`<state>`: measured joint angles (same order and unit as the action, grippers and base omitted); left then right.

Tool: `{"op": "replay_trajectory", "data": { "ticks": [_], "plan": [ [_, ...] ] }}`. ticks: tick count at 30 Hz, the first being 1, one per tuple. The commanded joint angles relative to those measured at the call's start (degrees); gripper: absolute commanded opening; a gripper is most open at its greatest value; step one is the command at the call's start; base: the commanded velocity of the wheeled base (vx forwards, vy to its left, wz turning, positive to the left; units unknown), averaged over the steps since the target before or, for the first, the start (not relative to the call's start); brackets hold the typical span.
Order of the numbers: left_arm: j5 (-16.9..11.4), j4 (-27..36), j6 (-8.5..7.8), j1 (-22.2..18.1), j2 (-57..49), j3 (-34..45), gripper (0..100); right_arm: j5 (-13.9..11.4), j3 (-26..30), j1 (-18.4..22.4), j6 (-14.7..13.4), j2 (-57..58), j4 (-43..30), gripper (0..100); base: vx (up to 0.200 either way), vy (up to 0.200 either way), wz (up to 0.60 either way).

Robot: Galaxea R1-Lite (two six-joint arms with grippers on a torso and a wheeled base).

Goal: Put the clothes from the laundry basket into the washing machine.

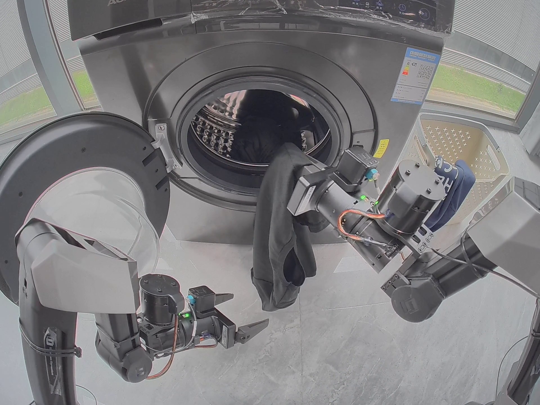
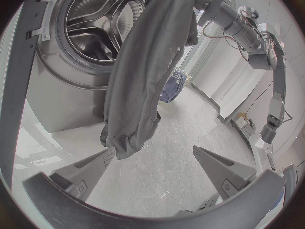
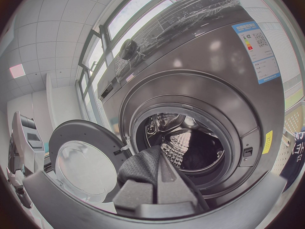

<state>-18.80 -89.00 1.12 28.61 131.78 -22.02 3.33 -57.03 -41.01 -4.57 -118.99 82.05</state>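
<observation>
Holding the dark garment (image 1: 278, 237) clamped in my right gripper (image 1: 298, 170) at five o'clock of the washer mouth (image 1: 183, 136). Its tail hangs outside, so I should lift and push deeper. Left gripper (image 1: 242, 316) is wide open, low.

The washing machine (image 1: 129, 74) is a grey front-loader standing on the floor, with clear film over its control panel. Its round door (image 1: 73, 158) is swung fully open to the robot's left, leaving the drum (image 1: 216, 133) exposed. Dark clothing (image 1: 264, 122) already lies inside the drum. A black garment (image 1: 275, 226) hangs in a long limp fold just in front of the opening's lower rim, its top clamped in the right pincer (image 3: 158, 166) and its lower end dangling above the floor. The laundry basket (image 1: 478, 142), beige with perforated walls, sits on the machine's right side, and a navy garment (image 1: 453, 189) with white print is draped over its near edge.
</observation>
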Motion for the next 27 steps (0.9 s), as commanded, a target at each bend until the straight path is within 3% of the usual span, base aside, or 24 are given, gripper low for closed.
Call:
{"op": "replay_trajectory", "data": {
  "ticks": [1,14,18,27],
  "plan": [
    [0.0,-0.1,0.02,-0.2,1.6,-0.4,100,1.8,-5.5,-1.0,-0.1,-1.4,-3.7,0,0.0,0.0,0.0],
    [0.0,-0.1,0.02,-2.4,5.2,-4.0,100,5.1,-17.1,-1.4,-0.9,-6.0,-11.2,0,0.0,0.0,0.0],
    [0.0,-0.2,0.02,-3.5,6.0,-5.2,100,6.1,-20.0,-1.4,-2.3,-6.1,-12.8,0,0.0,0.0,0.0],
    [0.1,0.0,-0.07,-4.9,9.0,-10.3,100,7.3,-20.6,-1.6,-2.6,-5.8,-12.4,0,0.0,0.0,0.0]
  ]
}}
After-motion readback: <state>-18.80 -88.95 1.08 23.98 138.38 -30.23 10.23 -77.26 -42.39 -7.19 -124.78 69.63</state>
